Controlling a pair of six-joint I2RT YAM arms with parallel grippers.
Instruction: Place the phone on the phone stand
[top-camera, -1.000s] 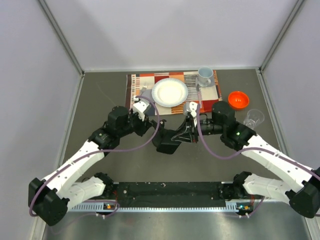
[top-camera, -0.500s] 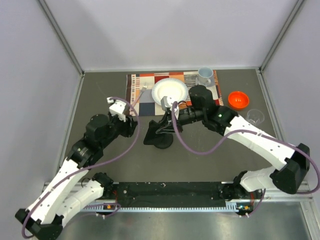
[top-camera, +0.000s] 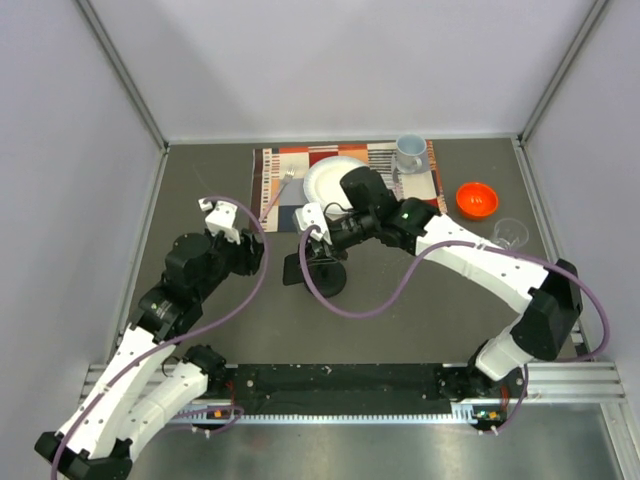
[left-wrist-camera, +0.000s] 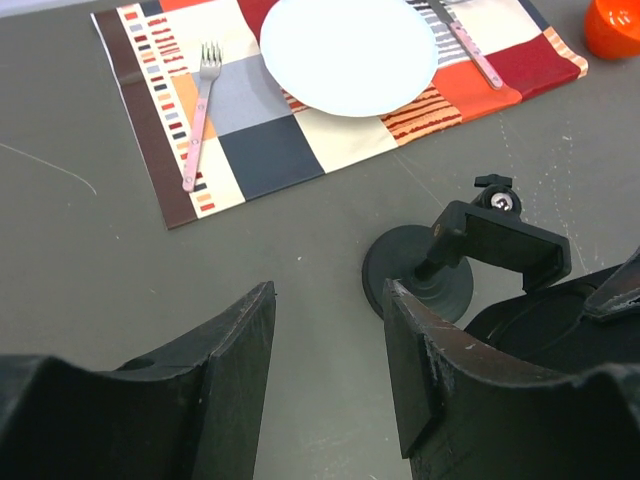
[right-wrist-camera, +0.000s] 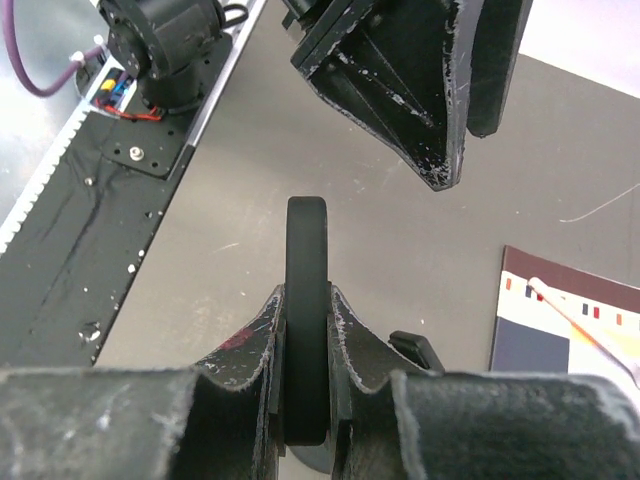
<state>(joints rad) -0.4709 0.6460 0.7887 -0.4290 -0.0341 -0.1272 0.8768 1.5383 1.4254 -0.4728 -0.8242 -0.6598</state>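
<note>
Phone (right-wrist-camera: 305, 235), edge-on, sits clamped between right gripper's (right-wrist-camera: 305, 300) fingers, just beside phone stand (left-wrist-camera: 415, 283).

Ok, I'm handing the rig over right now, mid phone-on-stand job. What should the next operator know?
Left gripper: open and empty, hanging beside the stand.
Right gripper: shut on the phone, which it holds edge-on close to the stand.
Stand: upright, just off the placemat; its cradle looks empty.
Done: the phone is picked up and at the stand.
Left: seat the phone in the cradle, open the right gripper, pull back.
</note>
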